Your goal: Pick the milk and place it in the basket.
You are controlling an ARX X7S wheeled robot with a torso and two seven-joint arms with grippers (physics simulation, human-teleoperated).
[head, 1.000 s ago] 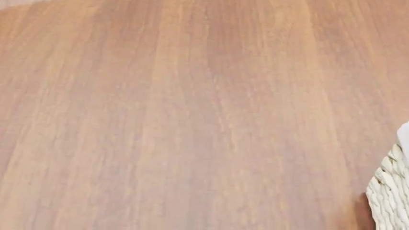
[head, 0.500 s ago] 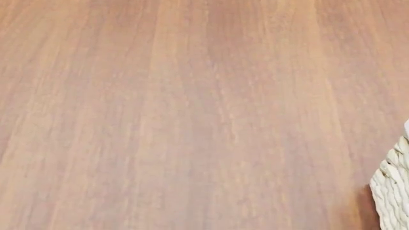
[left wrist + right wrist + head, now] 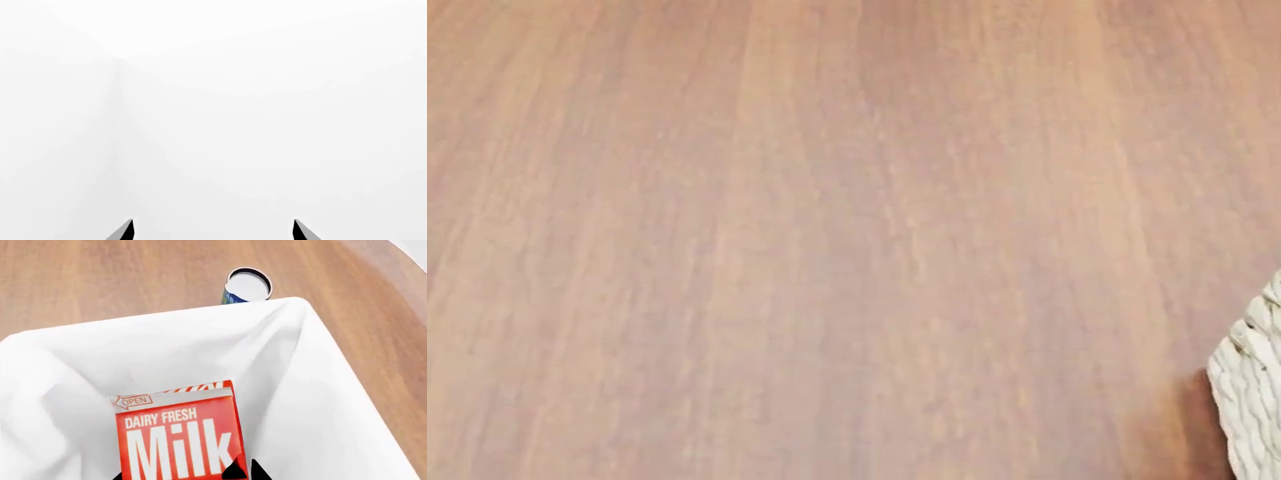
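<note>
Milk (image 3: 179, 437) hangs over the basket (image 3: 60, 370) lining, clamped by the right gripper (image 3: 200, 475). Left gripper (image 3: 212, 231) fingers stand apart, holding nothing.

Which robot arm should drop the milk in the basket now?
The right one. Its camera shows the milk right at its gripper, over the basket's white lining. The left gripper faces only blank white, with nothing between its tips.

Head view: only a woven corner of the basket (image 3: 1252, 400) shows at the edge; right wrist view: the milk (image 3: 177, 437) is cut off below, with the right gripper (image 3: 233, 474) barely visible; left gripper (image 3: 212, 231) shows tips only.
</note>
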